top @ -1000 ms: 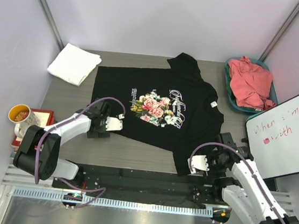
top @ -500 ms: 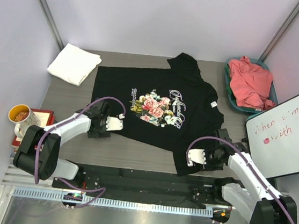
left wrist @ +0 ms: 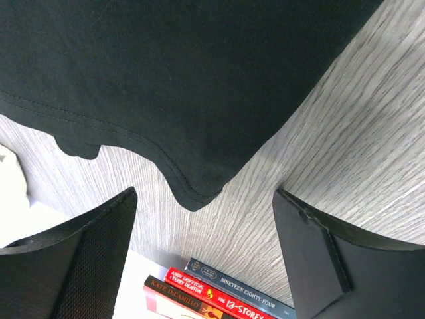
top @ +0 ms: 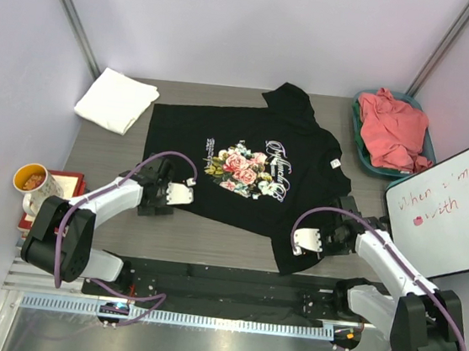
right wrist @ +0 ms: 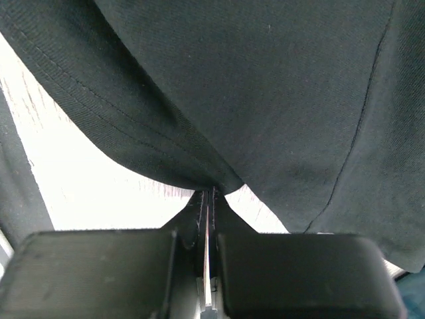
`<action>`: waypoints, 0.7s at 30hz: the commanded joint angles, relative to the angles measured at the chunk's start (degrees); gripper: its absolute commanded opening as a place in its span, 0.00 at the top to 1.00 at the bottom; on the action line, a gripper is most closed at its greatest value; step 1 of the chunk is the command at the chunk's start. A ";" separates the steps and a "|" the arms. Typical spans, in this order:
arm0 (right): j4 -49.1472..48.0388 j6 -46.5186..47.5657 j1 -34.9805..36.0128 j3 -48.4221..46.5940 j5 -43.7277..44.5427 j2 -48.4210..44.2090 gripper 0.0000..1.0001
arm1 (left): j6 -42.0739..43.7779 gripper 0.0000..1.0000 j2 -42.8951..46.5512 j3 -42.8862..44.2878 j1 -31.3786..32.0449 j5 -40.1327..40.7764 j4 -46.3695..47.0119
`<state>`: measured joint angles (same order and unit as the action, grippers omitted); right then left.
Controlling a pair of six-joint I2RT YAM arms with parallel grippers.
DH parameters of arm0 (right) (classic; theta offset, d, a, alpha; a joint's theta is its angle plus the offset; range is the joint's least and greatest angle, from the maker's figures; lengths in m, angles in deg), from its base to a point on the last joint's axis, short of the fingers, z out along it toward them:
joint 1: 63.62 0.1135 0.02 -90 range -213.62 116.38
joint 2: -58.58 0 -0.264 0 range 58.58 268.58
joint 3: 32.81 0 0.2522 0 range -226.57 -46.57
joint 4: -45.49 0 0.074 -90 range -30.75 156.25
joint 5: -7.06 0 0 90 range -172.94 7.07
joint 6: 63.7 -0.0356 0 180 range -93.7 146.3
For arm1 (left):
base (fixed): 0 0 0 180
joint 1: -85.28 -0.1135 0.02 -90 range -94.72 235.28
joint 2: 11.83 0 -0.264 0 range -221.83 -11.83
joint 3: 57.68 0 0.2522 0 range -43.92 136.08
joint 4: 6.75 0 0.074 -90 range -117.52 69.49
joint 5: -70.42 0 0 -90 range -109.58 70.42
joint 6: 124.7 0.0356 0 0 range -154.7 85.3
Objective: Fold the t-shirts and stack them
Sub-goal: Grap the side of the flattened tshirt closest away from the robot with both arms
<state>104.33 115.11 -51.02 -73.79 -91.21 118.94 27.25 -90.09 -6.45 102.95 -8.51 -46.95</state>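
Here, a black t-shirt with a rose print lies spread flat in the middle of the desk. The right pincer is clamped shut on its near right hem. The left pincer stands wide open at the shirt's near left corner, holding nothing. A folded white t-shirt sits far left. A coral-pink t-shirt is heaped in a teal bin, far right.
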 commanded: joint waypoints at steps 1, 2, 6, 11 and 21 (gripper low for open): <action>-0.70 1.53 -0.12 0.51 -2.89 0.38 0.99 | -0.43 0.19 0.30 2.16 0.17 -0.79 0.16; 1.05 1.62 -0.12 -0.71 -2.72 0.11 0.99 | -0.43 0.21 0.39 2.34 0.17 -0.79 -0.02; 6.24 2.41 -0.12 -4.76 -3.59 -3.22 0.99 | -0.60 0.25 1.26 3.04 0.17 -1.22 -1.42; 7.39 3.12 -0.12 -7.14 -3.42 -6.92 0.99 | 1.24 0.24 2.32 1.73 0.17 -3.42 -3.18; 7.30 2.33 -0.12 -10.48 -3.59 -6.83 0.99 | 0.71 0.36 -2.33 -0.73 0.26 -2.72 1.29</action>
<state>111.15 117.08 -51.02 -80.78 -93.63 112.62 27.71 -90.14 -6.03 102.95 -10.65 -48.42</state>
